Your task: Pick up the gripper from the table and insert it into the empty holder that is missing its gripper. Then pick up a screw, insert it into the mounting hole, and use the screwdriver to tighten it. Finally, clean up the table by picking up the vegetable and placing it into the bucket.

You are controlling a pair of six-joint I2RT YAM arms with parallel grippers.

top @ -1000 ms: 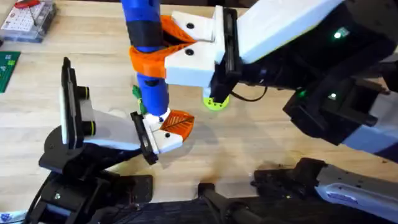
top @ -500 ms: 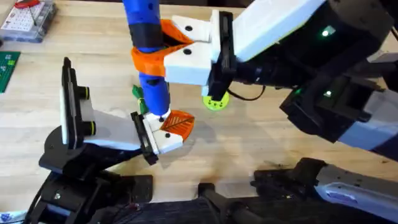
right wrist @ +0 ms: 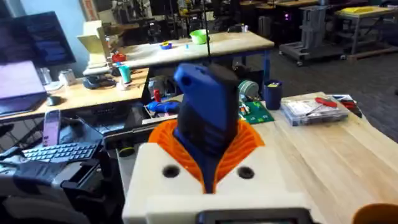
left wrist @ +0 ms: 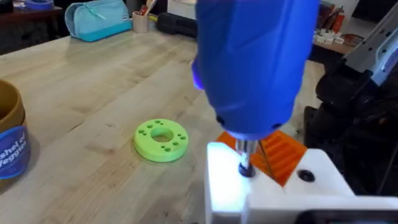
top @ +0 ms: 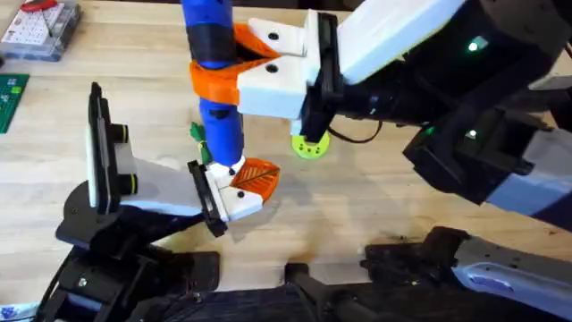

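Right end effector [top: 234, 73] clamps the screwdriver [top: 214, 85], tip on the holder [top: 234, 199] (left end effector's grip unclear).

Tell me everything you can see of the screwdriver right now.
The screwdriver is a thick blue cylinder with a black band, looking like plastic, tapering to a thin metal bit. It stands near upright, tip down on the white holder, beside the orange gripper. The right claw is shut on its body with orange pads. In the left wrist view its bit meets the holder's top.
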